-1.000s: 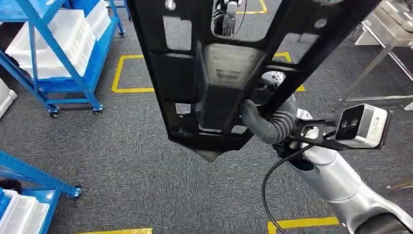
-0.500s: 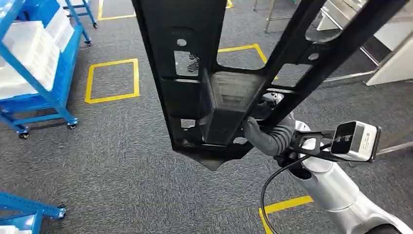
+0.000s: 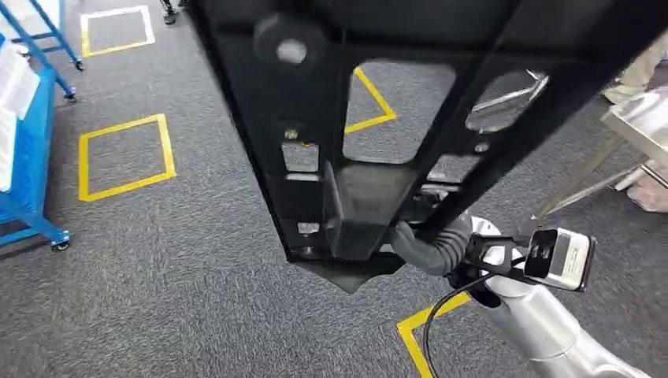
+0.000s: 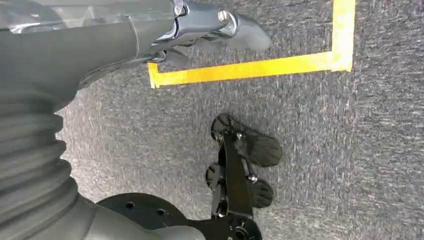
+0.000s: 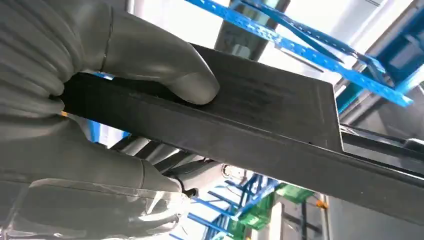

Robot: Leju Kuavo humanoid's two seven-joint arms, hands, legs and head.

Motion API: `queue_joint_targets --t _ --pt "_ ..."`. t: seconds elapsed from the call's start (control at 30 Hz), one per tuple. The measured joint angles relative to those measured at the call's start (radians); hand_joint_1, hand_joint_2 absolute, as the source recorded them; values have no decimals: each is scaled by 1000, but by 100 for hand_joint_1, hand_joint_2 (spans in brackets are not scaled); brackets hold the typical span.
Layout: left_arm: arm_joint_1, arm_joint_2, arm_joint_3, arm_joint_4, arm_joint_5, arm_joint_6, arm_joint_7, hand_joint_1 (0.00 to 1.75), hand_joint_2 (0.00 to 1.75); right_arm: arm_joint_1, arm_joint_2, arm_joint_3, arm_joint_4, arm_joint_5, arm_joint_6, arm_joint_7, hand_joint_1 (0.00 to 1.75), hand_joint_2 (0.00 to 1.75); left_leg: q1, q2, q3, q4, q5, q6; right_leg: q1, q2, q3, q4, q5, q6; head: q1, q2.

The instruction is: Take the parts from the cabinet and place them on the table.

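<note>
1. The black part, a long frame with cut-out windows, is held up above the grey carpet.
2. The right hand grips its lower end, thumb pressed on one face and fingers under it.
3. The left hand hangs over the carpet's yellow tape; its fingers are extended.

Grey carpet covers the floor, marked with yellow tape squares. Left of the nearest square stands a blue wheeled rack holding white bins. Far to the right of it are a steel desk's legs.
</note>
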Motion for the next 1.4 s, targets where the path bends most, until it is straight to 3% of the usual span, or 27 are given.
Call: queue_joint_targets --t 0.07,0.13,0.17,0.23,0.27,0.3,0.37,0.4,0.43,0.57,0.6,0.63,0.67,0.73,0.8,0.83,0.9,0.93,0.97,1.07,1.1,1.17,1.2,1.27,1.3,1.33,1.4 --pt "-3 0 3 0 0 1 -5 0 175 11 0 -7 0 3 7 -2 175 175 1 22 2 -9 7 16 2 24 -4 -7 7 16 1 0" --pt "-7 -3 6 0 0 5 -6 0 175 11 1 -16 0 4 8 -2 175 175 2 50 5 -21 16 33 6 -78 -26 44 -33 15 10 0" --pt "-5 -3 8 0 0 6 -6 0 175 9 5 -17 -1 4 7 1 175 175 -1 62 3 -21 16 34 6 -105 -57 112 -72 18 12 0" --pt "-3 -3 9 0 0 8 -5 0 175 9 9 -18 0 8 4 12 175 175 -7 90 2 -20 15 36 2 -121 -131 274 -140 21 12 0" --pt "-3 -2 9 0 -1 9 -2 0 175 9 10 -18 0 10 -2 18 175 175 -8 105 1 -20 15 36 1 -123 -151 317 -146 22 12 0" --pt "-4 0 9 0 -3 9 -1 0 175 9 12 -18 0 10 -12 26 175 175 -10 117 2 -19 14 36 1 -125 -142 300 -128 21 12 0" --pt "-10 2 9 0 -11 7 2 0 175 3 14 -19 0 8 -29 38 175 175 -12 140 4 -19 12 35 4 -140 -51 137 -48 14 13 0" --pt "-13 3 9 0 -13 7 5 0 175 -3 14 -20 -1 3 -37 44 175 175 -13 148 7 -19 10 33 8 -168 5 38 -13 7 13 0" --pt "-14 5 9 0 -14 7 8 0 175 -12 14 -21 -1 -3 -43 47 175 175 -18 156 10 -19 8 30 21 -223 28 -10 -27 -4 11 0" --pt "-19 13 8 0 -10 8 19 0 175 -47 14 -22 -1 -40 -71 71 175 175 -19 198 17 -23 7 9 24 -173 19 -15 -12 -17 11 0" --pt "-22 14 8 0 -10 10 19 0 175 -50 14 -22 -2 -49 -76 76 175 175 -18 179 14 -18 -3 -1 9 -163 28 -27 -3 -21 9 0" --pt "-23 18 8 0 -10 11 17 0 175 -60 14 -21 -3 -55 -79 76 175 175 -14 121 6 9 -22 -6 9 -152 30 -32 -1 -24 10 0" --pt "-22 18 8 0 -10 11 14 0 175 -69 14 -21 -3 -56 -83 77 175 175 -12 94 -19 67 -57 -8 8 -143 29 -32 1 -28 9 0" --pt "-16 23 8 0 -9 11 11 0 175 -70 15 -17 -3 -61 -85 74 175 175 -11 83 -100 238 -131 -13 9 -117 28 -32 2 -31 10 0" --pt "-10 24 8 0 -9 10 11 0 175 -65 15 -11 -3 -61 -86 70 175 175 -9 83 -142 307 -131 -16 10 -88 25 -27 2 -31 9 0" --pt "-11 24 8 0 -9 10 11 0 175 -61 15 -9 -3 -60 -87 62 175 175 -7 82 -126 267 -93 -16 9 -74 25 -24 2 -29 9 0" --pt "-12 27 8 0 -6 10 10 0 175 -53 15 -6 -3 -43 -85 35 175 175 -3 63 -49 93 3 -13 8 -47 27 -19 -1 -25 9 0" --pt "-10 27 8 0 -4 11 8 0 175 -42 15 -6 -3 -29 -82 17 175 175 1 16 -16 16 28 -10 6 -37 25 -15 -4 -21 9 0" --pt "-9 27 9 0 -1 14 6 0 175 -28 16 -6 -3 -16 -77 4 175 175 5 -10 -1 -14 12 -7 12 -25 18 -7 -5 -15 10 0" --pt "-6 26 15 0 0 17 -2 0 175 23 22 -11 -8 29 -33 -3 175 175 -4 19 -1 -10 11 8 1 8 9 -14 4 6 11 0" --pt "-7 23 18 0 0 17 -5 0 175 40 24 -18 -11 44 -10 -5 175 175 4 31 1 -21 17 18 5 18 7 -14 5 13 11 0" --pt "-6 19 23 0 0 17 -10 0 175 66 36 -37 -18 68 37 -6 175 175 3 56 5 -28 21 32 9 -83 -21 48 -43 19 23 0" --pt "-2 18 26 0 0 17 -10 0 175 73 44 -47 -18 76 51 -7 175 175 1 69 4 -28 20 33 6 -108 -60 128 -87 25 25 0" --pt "4 17 31 0 0 16 -10 0 175 90 63 -56 -17 87 69 -8 175 175 -2 98 3 -27 18 35 0 -120 -136 286 -148 32 25 0" --pt "5 17 34 0 0 14 -9 0 175 95 70 -56 -15 92 73 -8 175 175 -2 112 3 -27 17 34 -3 -121 -149 313 -147 34 25 0" --pt "4 16 35 0 -1 13 -5 0 175 93 75 -56 -12 90 70 -5 175 175 -2 125 3 -26 15 33 -5 -125 -136 285 -123 35 25 0" --pt "1 16 35 0 -3 11 0 0 175 71 80 -56 -8 72 50 11 175 175 -2 146 7 -25 11 28 -4 -145 -43 115 -41 32 25 0"
